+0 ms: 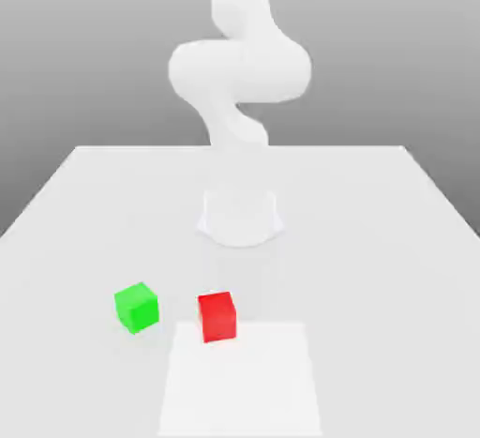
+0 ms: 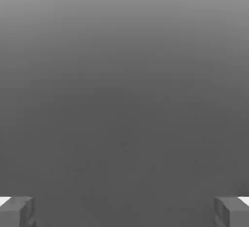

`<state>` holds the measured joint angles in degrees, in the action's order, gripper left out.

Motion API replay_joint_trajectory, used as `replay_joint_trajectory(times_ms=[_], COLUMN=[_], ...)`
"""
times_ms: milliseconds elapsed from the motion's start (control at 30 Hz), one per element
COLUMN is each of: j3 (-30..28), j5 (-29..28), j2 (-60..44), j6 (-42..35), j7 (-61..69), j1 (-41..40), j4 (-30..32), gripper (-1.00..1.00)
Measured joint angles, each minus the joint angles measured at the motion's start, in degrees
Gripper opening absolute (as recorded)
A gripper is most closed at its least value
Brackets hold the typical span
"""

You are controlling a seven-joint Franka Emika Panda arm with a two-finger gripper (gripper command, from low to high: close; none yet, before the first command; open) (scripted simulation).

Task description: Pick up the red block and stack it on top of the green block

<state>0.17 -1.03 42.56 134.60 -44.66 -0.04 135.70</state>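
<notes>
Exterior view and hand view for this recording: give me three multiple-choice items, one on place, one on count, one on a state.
1. In the exterior view, where does the red block sit relative to the green block?
A. To its right, apart from it
B. On top of it
C. To its left, touching it

2. How many blocks lie on the table?
A. One
B. Two
C. Three

3. How do the fingers stand?
A. Shut on the red block
B. Shut on nothing
C. Wide open, nothing between them

Answers:
1. A, since a strip of bare table separates the two cubes.
2. B, one red and one green.
3. C, the hand view shows the two tips at opposite edges with an empty gap.
</notes>
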Motion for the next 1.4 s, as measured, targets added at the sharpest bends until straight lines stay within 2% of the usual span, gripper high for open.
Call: replay_joint_trajectory(times_ms=[267,533,700,800,833,1067,1233,1400], j3=[-1.6,-6.1,-6.5,-2.9,-1.8,-1.6,-3.1,-3.7], j5=[-2.9,-3.2,1.0,4.1,4.5,4.3,0.4,-1.0], j2=[-12.8,-28.2,-43.8,-50.0,-51.5,-51.7,-43.0,-34.6], j6=[10.7,23.5,35.8,41.2,42.5,42.6,35.2,27.9], j7=[5.3,13.9,19.0,21.5,21.8,21.7,18.7,16.8], j1=[-0.3,-0.2,0.4,-2.6,-3.6,-3.9,-3.4,-4.2], j4=[14.9,31.2,33.2,32.6,32.4,32.4,33.5,34.7], gripper=[0.00,0.00,0.00,0.00,-1.00,-1.00,-1.00,-1.00])
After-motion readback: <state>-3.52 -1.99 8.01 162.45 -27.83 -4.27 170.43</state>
